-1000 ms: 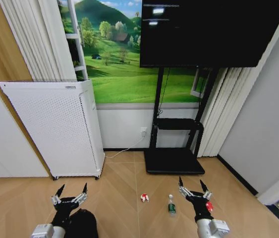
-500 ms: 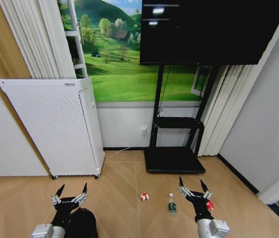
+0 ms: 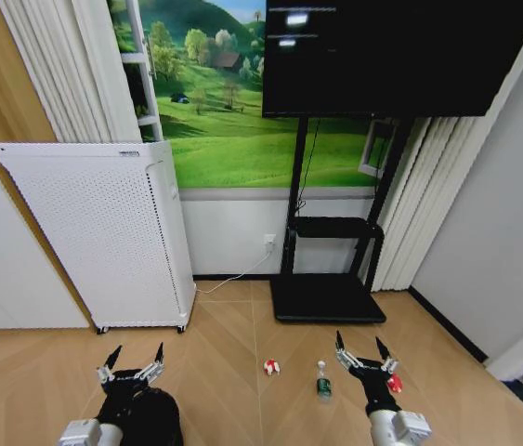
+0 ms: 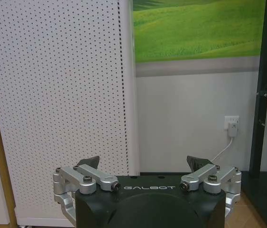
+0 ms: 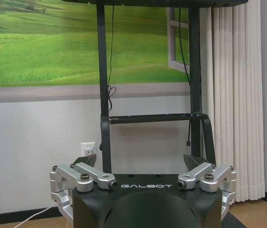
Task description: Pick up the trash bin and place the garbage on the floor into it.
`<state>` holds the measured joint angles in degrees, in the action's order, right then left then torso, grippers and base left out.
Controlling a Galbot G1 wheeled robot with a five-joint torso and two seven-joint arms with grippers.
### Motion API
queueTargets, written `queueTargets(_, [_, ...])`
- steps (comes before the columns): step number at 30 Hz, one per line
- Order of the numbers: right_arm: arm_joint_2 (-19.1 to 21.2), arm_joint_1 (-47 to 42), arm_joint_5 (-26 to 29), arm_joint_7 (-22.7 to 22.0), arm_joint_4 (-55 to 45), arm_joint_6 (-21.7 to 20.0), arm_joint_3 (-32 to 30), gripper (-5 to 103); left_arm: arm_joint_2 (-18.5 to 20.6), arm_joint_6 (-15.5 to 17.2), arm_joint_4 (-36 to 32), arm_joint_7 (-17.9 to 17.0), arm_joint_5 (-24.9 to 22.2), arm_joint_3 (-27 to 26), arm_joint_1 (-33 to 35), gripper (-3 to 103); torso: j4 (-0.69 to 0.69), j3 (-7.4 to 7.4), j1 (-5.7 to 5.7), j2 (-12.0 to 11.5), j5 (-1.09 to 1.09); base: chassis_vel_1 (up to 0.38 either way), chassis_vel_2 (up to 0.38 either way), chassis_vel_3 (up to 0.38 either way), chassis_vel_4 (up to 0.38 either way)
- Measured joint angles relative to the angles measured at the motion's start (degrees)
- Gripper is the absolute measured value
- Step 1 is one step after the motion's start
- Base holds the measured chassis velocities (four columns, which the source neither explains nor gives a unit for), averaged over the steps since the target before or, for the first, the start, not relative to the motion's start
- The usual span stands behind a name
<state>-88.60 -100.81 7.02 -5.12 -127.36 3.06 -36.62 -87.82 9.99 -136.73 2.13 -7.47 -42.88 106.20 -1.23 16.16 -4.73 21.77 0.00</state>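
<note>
White perforated appliance [image 3: 103, 237] is seen far left against the wall, on the floor [image 3: 224, 372]; in the left wrist view it [image 4: 57, 95] stands ahead of the gripper, next to the white wall with a socket and plug [image 4: 231, 127].

Left gripper [image 3: 132, 360] is held low at bottom left of the head view, fingers spread wide apart, nothing between them. Same is confirmed in the left wrist view: left gripper [image 4: 145, 164] with both fingertips splayed outward, gap empty.

Trash bin [image 3: 154, 420] is located on the floor at the bottom edge, directly under and just behind the left gripper, partly covered by the left arm. Contact between gripper and bin can't be told.

Garbage is laid out on the floor between the two arms and toward the right: red-and-white wad [image 3: 271, 368] near centre, clear bottle with green label [image 3: 322, 383] just right of it, lying on the parquet, small red piece [image 3: 393, 383] further right, seen just beside the right arm. All three are apart from the bin.

TV stand [image 3: 328, 299] with its black flat base is placed behind the garbage, against the wall; large black screen [image 3: 400, 60] is mounted above it.

Right gripper [image 3: 364, 358] is held low at bottom right, fingers wide apart, nothing held. In the right wrist view, right gripper [image 5: 142, 161] is pointed at the stand's uprights, empty.
</note>
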Motion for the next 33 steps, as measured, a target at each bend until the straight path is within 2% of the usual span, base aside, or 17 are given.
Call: queueTargets(33, [0.12, 0.14, 0.18, -0.04, 0.12, -0.05, -0.13, 100, 0.04, 0.08, 0.04, -0.05, -0.16, -0.06, -0.08, 100, 0.0, -3.74, 1.92, -5.66, 0.0, 0.0, 0.0, 0.0, 0.0])
